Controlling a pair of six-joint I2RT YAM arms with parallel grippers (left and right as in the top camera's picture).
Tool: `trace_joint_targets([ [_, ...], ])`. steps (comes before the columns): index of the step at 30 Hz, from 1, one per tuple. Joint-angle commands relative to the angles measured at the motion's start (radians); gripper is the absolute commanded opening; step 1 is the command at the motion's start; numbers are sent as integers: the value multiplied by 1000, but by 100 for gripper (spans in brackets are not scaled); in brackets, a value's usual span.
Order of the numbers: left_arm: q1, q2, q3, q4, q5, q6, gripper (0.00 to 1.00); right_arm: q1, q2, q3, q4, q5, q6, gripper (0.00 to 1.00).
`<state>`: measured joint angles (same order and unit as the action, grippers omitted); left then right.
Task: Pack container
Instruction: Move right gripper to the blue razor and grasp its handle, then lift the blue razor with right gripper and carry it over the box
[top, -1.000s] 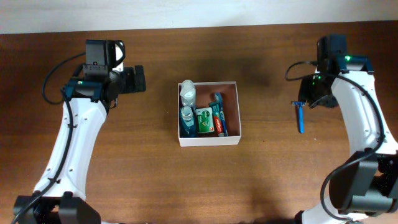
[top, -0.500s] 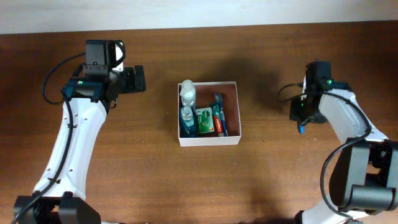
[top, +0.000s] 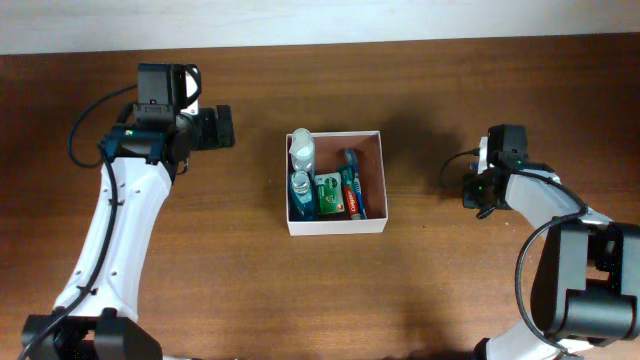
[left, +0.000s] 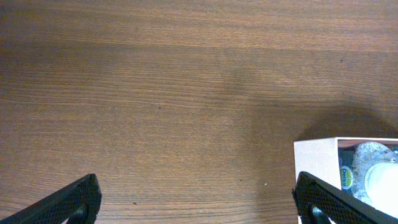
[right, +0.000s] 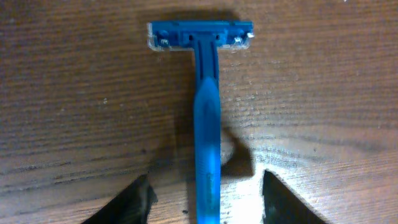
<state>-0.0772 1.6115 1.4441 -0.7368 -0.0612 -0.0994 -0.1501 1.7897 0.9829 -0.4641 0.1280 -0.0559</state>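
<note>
Now that the right tool (right: 207, 190) has dropped over the razor (right: 206, 106), it straddles the handle, fingers spread, not yet pinching. Pickup looks imminent. Razor: blue plastic, T-shaped, flat on grained wooden tabletop (right: 74, 93). Container (top: 336, 227), thin white walls, sits mid-tabletop, partly filled, well apart from razor. Left tool (left: 196, 186) spread wide, idle.

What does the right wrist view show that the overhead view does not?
Only the right wrist: a blue razor lying flat on the table, its handle between the open fingers of the right tool, which are not touching it. Only the overhead: the container with toiletries inside, and the left tool away from it. Both: the wooden table and the right tool.
</note>
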Motion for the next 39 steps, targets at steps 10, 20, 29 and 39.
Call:
trace_joint_targets([
  [10, 0, -28, 16, 2, -7, -13, 99, -8, 7, -24, 42, -4, -19, 20],
  [20, 0, -28, 16, 2, -7, -13, 100, -8, 7, -24, 54, -4, -15, 4],
  [29, 0, -28, 16, 2, -7, -13, 99, -6, 6, -21, 53, -49, -11, 4],
  [39, 0, -28, 16, 2, -7, -13, 99, 37, -1, 24, -32, -121, 117, 4],
])
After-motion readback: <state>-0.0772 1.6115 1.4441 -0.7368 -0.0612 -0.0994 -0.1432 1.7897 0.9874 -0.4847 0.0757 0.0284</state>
